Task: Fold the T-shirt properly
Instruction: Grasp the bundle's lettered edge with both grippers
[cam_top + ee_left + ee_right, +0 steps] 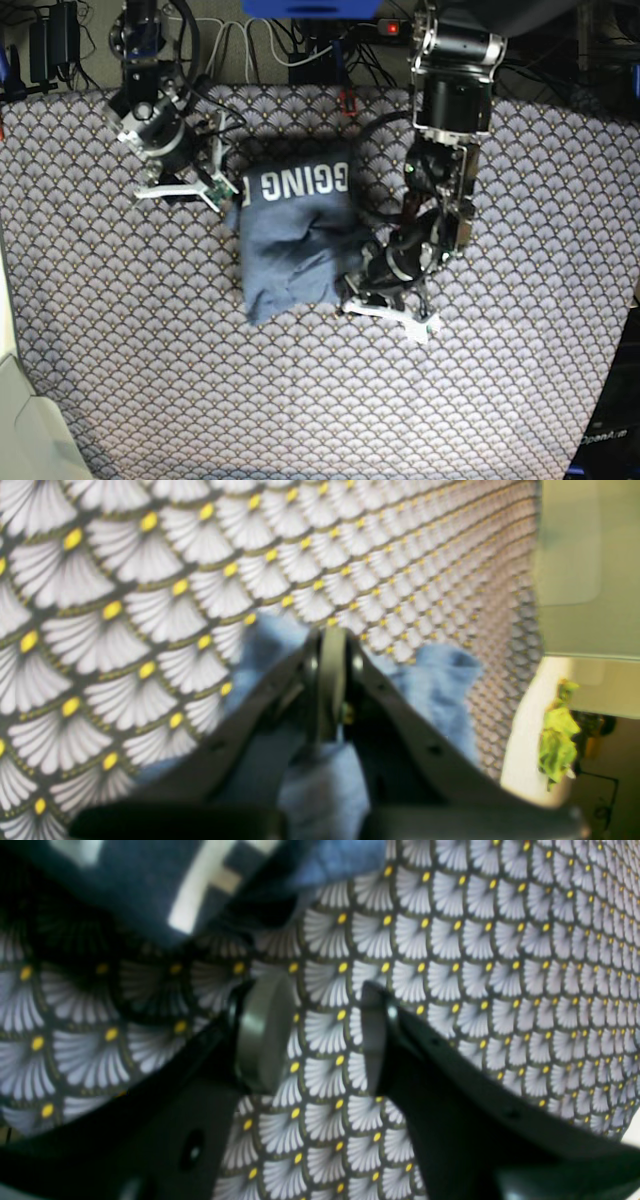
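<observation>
The slate-blue T-shirt (295, 240) lies folded into a rough rectangle mid-table, with white lettering along its far edge. My left gripper (362, 278) is at the shirt's near right edge. In the left wrist view its fingers (332, 640) are pressed together with blue cloth (440, 680) bunched around and under them. My right gripper (222, 190) is beside the shirt's far left corner. In the right wrist view it (325, 1005) stands open over bare tablecloth with nothing between its pads, and the lettered shirt (125, 880) is just beyond its left finger.
A fan-patterned tablecloth (480, 380) covers the table. Cables and a power strip (300, 50) run along the far edge. A pale surface (20, 420) sits past the table's near left corner. Beyond the table edge in the left wrist view hangs something green (557, 740).
</observation>
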`<state>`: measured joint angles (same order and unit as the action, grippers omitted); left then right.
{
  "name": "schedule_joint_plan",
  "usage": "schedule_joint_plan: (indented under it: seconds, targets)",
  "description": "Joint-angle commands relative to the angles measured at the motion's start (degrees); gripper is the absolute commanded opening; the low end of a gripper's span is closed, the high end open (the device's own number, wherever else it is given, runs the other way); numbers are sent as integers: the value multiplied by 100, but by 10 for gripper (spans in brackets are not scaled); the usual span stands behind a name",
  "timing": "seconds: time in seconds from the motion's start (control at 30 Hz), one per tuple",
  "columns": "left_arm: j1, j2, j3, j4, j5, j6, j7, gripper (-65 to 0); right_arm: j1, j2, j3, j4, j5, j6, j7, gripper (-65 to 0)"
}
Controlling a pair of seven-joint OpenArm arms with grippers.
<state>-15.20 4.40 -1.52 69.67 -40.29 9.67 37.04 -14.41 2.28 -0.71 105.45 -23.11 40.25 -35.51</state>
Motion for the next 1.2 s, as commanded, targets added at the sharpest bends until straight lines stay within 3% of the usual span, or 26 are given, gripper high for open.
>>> schedule_joint_plan:
  seconds: [0.0,0.17,0.33,0.47,0.67,0.93,1.17]
  targets:
    - [-119,4,-28,167,-45,-48,-42,-648,162,-110,-4,9,30,-25,100,-383]
    - [399,-524,-46,967,-54,-13,-25,-648,285,-356,-30,-492,48,-25,100,-383]
    - [1208,-1333,-55,1969,-54,-5,-25,-648,145,-365,-443,-562,48,-25,100,-387]
    - [1779,-1667,-55,2400,-54,-5,-25,-648,-84,-365,-716,-299,48,-25,109,-387]
    - [2351,-1623,104,2418,-45,-40,125,-648,-330,-312,-804,167,4,-25,109,-388]
    - [2325,-1570,1343,2637,-37,-5,389,-648,-418,312,-681,695,4,-25,83,-388]
    - [2307,-1421,1361,3262,16,13,433,-648,-356,409,-681,1055,4,-25,100,-388]
